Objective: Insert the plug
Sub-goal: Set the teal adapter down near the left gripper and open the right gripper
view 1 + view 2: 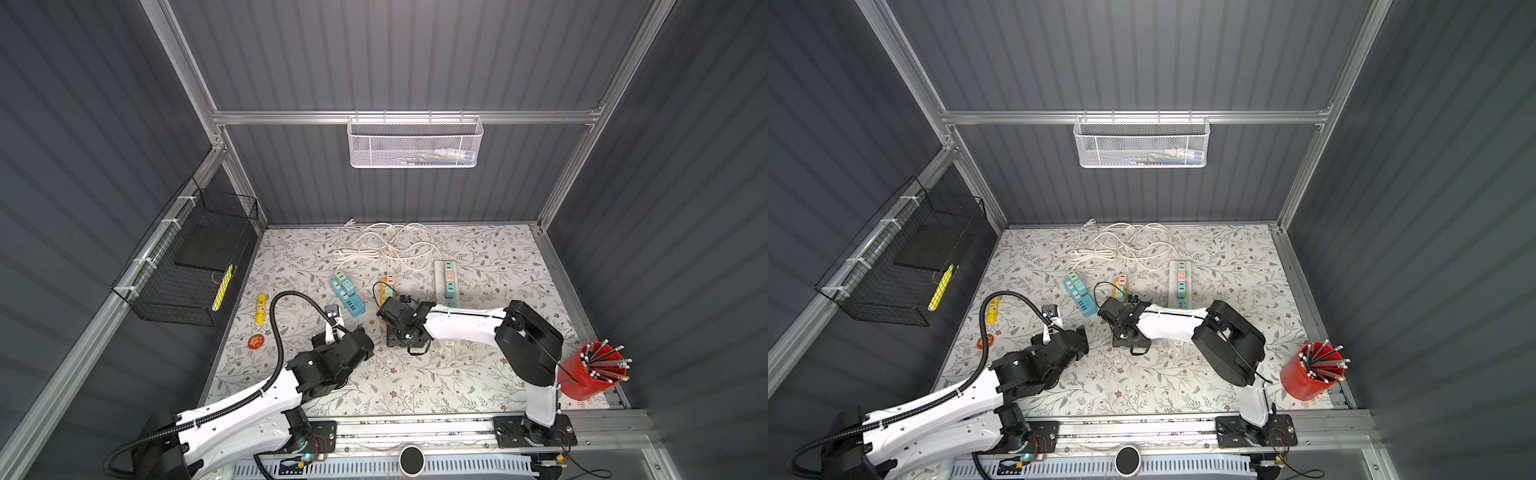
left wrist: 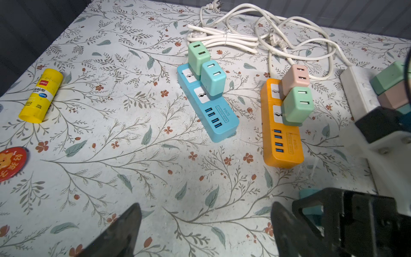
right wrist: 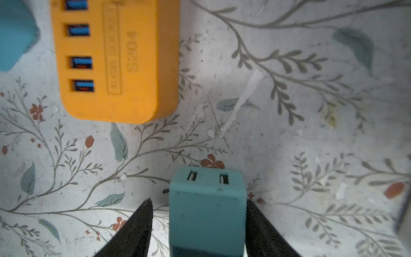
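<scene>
The right gripper (image 3: 199, 200), at 6 o'clock from the orange power strip (image 3: 115, 66) in both top views, straddles the teal USB charger plug (image 3: 206, 213) on the floral table (image 3: 311, 138). Its jaws are apart, with a gap beside one finger. The left gripper (image 2: 205, 204), at 8 o'clock, gapes wide.

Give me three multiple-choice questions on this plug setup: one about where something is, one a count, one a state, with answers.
1. Where on the table does the red pencil cup stand? A) far left corner B) right corner nearest the arms' bases C) the middle
2. How many adapters sit in the orange strip? A) one B) two C) four
3. How do the left gripper's jaws stand? A) shut tight B) shut on an adapter C) open, empty
Answers: B, both top views show it there; B, a pink adapter and a green adapter; C, bare table shows between them.
</scene>
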